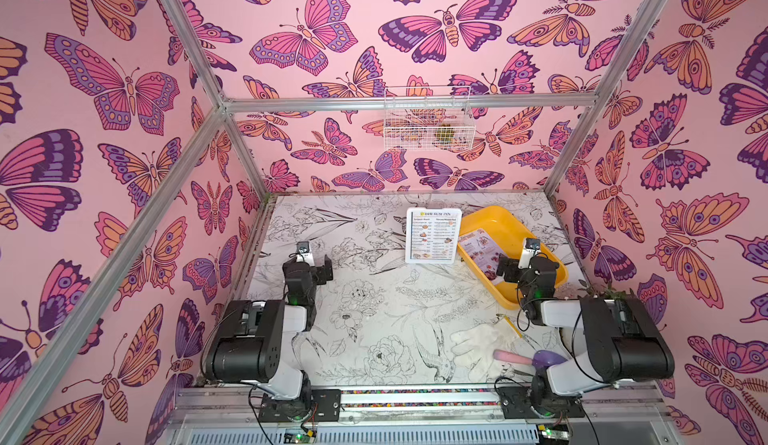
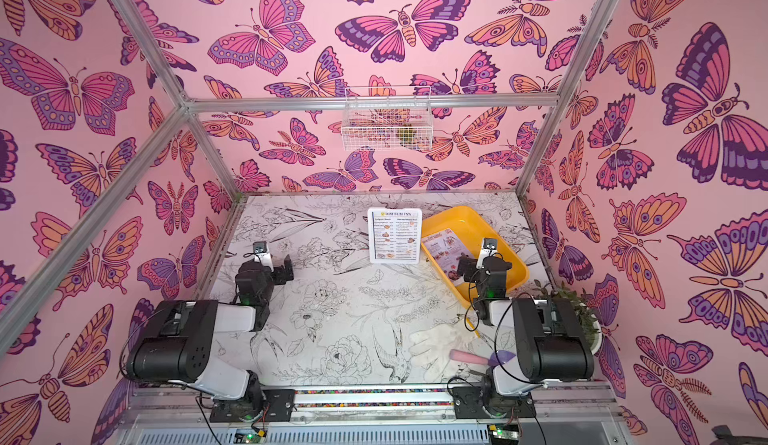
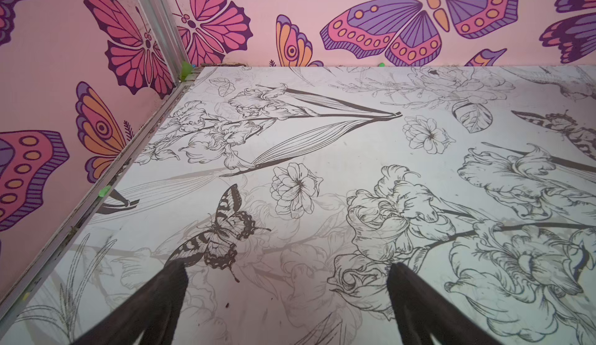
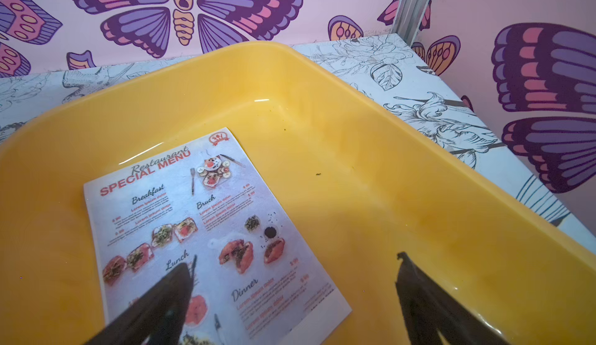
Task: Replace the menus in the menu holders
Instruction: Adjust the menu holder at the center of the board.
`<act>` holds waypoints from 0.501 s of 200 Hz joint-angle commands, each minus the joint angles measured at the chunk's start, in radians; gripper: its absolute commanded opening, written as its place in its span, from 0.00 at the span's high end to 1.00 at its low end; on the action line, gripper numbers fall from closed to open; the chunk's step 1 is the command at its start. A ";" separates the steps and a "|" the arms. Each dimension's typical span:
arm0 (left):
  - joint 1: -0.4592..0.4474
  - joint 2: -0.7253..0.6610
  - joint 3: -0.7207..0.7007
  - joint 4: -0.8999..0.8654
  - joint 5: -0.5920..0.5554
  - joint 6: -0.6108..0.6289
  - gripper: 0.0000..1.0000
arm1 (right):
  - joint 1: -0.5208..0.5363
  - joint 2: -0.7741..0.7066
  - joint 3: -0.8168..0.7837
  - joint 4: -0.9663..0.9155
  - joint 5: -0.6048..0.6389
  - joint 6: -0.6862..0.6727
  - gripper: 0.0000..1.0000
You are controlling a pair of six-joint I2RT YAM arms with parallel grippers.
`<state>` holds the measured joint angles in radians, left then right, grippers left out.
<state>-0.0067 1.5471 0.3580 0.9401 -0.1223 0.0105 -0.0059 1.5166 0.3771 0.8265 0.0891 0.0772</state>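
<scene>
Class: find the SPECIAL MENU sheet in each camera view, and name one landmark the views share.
Top view: SPECIAL MENU sheet lies in the yellow tray, right of centre.
Top view: same spot, inside the tray.
Left wrist: not in it.
Right wrist: flat on the tray floor.
Shared landmark: the yellow tray, missing only from the left wrist.

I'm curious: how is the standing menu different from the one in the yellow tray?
The DIM SUM INN menu stands upright in the menu holder; the SPECIAL MENU lies in the yellow tray. DIM SUM INN's heading is black, SPECIAL MENU's red. Both have small pictures.
</scene>
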 commanded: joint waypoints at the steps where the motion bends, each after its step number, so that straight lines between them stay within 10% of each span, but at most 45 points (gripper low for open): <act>1: 0.004 0.007 0.003 -0.007 0.023 0.007 0.01 | 0.004 -0.013 0.022 -0.008 0.010 -0.011 0.01; 100: 0.015 0.003 0.011 -0.027 0.067 0.002 0.01 | 0.005 -0.012 0.022 -0.010 0.010 -0.011 0.01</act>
<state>-0.0002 1.5471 0.3580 0.9337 -0.0841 0.0174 -0.0059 1.5166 0.3771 0.8265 0.0891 0.0772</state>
